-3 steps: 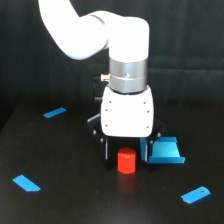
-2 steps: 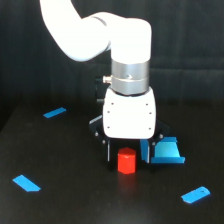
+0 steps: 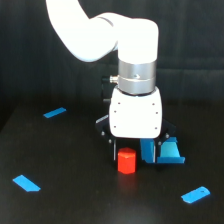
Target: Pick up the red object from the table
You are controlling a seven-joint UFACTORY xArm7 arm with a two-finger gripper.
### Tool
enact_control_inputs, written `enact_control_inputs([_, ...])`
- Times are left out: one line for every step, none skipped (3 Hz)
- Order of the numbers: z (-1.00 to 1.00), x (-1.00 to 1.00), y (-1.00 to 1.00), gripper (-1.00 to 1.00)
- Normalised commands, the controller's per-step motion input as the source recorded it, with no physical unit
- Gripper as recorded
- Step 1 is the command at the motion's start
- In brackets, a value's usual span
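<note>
The red object is a short red-orange block that stands upright on the black table, near the middle front. My gripper hangs straight down over it from the white arm. One dark finger is on the exterior view's left of the block and one dark finger is on its right. The jaws stand around the block with a thin gap on the left and a wide gap on the right, so the gripper looks open. The block's base rests on the table.
A blue square piece lies just to the exterior view's right of the gripper, close to the right finger. Flat blue strips lie at the back left, front left and front right. A black curtain hangs behind.
The arm has shifted slightly to the exterior view's right and a little lower, its fingers now flanking the block. The red block has not moved.
</note>
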Motion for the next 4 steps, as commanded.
enact_control_inputs([0.17,-0.18,0.24,-0.76])
enact_control_inputs([-0.04,-0.24,0.09,-0.9])
enact_control_inputs([-0.19,-0.06,0.03,-0.99])
enact_control_inputs([-0.08,-0.07,0.04,-1.0])
